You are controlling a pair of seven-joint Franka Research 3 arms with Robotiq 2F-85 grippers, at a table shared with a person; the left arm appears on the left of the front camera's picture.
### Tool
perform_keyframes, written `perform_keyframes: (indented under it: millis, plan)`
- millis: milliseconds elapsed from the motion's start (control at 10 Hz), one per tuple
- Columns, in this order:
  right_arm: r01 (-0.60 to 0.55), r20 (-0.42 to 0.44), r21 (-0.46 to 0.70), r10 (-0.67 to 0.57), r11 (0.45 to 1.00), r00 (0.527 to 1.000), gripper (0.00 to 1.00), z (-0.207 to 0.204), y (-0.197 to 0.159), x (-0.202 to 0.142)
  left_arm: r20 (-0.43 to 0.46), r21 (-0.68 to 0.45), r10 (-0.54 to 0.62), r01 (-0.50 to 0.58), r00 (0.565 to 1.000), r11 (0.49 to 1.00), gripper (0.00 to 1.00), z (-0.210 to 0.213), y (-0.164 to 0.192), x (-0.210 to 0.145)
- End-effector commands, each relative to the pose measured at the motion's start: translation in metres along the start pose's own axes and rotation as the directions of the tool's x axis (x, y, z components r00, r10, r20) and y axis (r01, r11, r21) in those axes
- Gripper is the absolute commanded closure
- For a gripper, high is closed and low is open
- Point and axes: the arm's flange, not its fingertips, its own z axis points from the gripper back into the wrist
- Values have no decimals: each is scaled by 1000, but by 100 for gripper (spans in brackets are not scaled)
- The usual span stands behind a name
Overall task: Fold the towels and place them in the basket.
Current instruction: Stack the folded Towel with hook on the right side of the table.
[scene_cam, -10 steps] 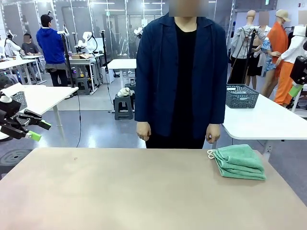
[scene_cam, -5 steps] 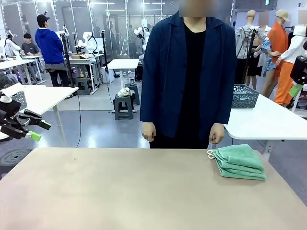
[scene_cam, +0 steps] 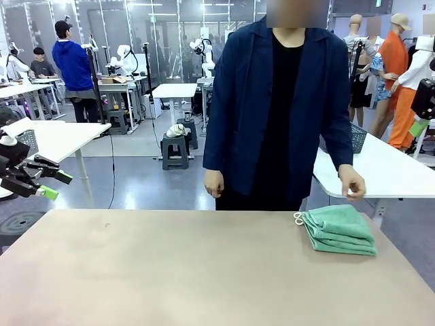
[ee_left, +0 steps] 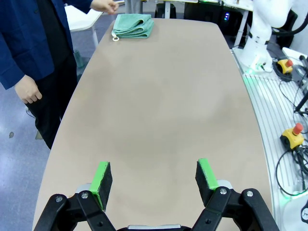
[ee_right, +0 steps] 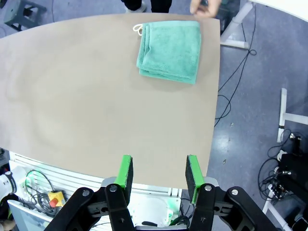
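Table (scene_cam: 170, 272): a beige surface spanning the full width of the front view, bare except for the stacked items at its far right corner.

Person (scene_cam: 279, 109): stands at the far edge of the table in a dark blue jacket over a black top. One hand (scene_cam: 213, 184) hangs at the side; the other hand (scene_cam: 352, 183) is raised just above the far right corner of the table.

Basket (scene_cam: 357, 138): dark grey mesh, on a white side table (scene_cam: 387, 173) behind the person, partly hidden by the person's arm.

Towels (scene_cam: 338, 229): mint-green, folded and stacked in one pile near the table's far right corner, with a white loop at the pile's far left corner. In the right wrist view the pile (ee_right: 169, 50) lies flat and square to the table edge.

Left gripper (ee_left: 155, 176): above the near part of the table, jaws spread wide, nothing between the green pads. In the front view it (scene_cam: 51, 183) sits off the table's left edge.

Right gripper (ee_right: 159, 172): held high over the near table edge, jaws apart, holding nothing, well apart from the towels.
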Motion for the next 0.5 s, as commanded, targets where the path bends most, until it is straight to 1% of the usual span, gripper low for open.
perform_keyframes:
  millis: [0, 400]
  plan:
    - [6, 0, -5, -6, 1000, 1000, 44, 0, -1, 2, 5, 3, -3, 3, 1000, 1000, 11, 0, -2, 2]
    - [6, 0, -5, -6, 1000, 1000, 44, 0, -1, 2, 5, 3, -3, 3, 1000, 1000, 11, 0, -2, 2]
